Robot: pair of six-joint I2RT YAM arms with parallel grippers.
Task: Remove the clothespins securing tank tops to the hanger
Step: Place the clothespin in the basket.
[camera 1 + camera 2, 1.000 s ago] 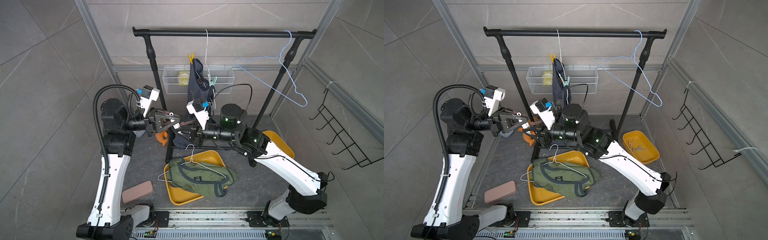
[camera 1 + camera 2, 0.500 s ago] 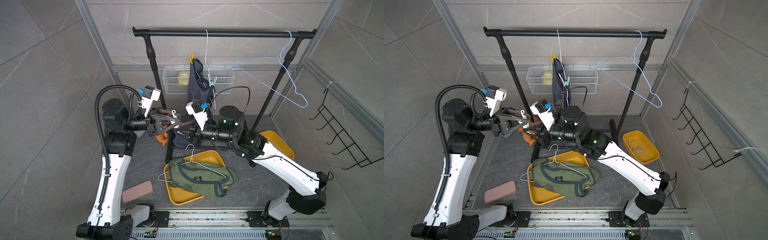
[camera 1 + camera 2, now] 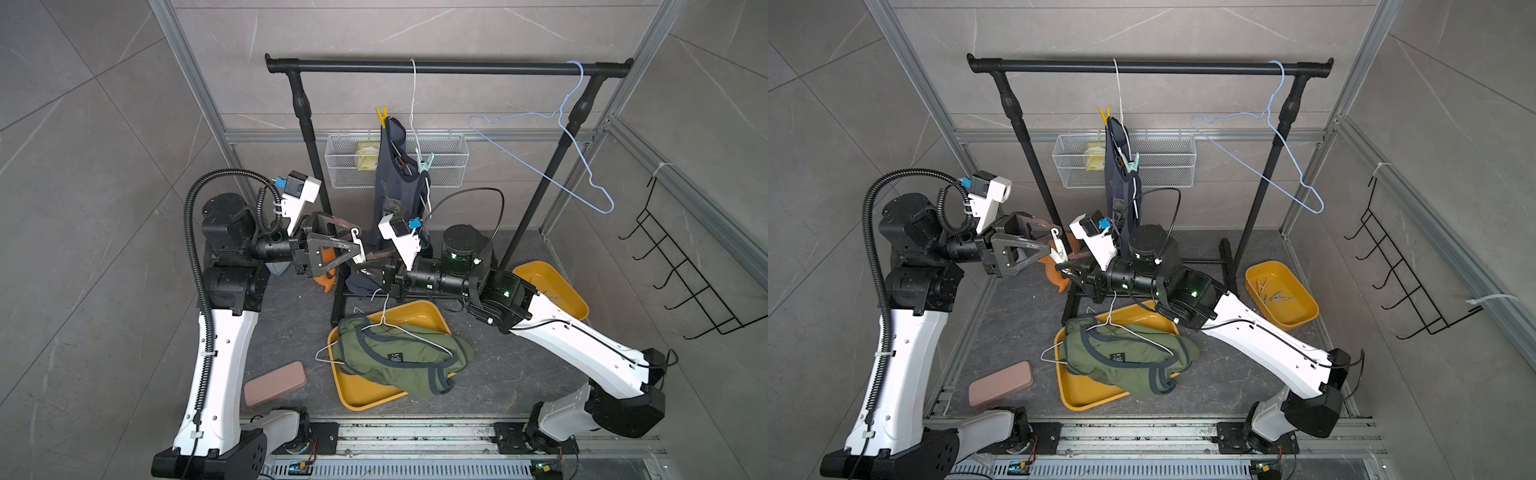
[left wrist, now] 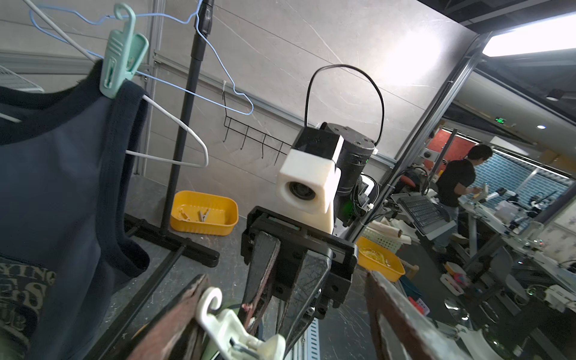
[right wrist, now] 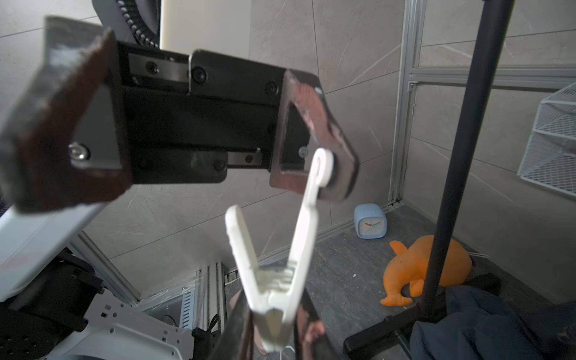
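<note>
Lying nearest, in front of the clothes rail [image 3: 449, 66], an olive tank top [image 3: 399, 357] on a wire hanger [image 3: 385, 311] spills over the yellow tray's [image 3: 358, 392] rim, open floor beside it. In front of the rail's left post, the right pincer [image 5: 274, 321] is clamped on the nose of the white clothespin [image 5: 280, 274]; the left pincer [image 5: 199, 196] gapes wide, the pin's hooked tail at one finger [image 5: 321, 124]. That post stands clear of both. Under the rail hangs the slate-blue tank top [image 3: 390, 183], held by a yellow clothespin [image 3: 381, 113] and a mint clothespin [image 3: 426, 163].
</note>
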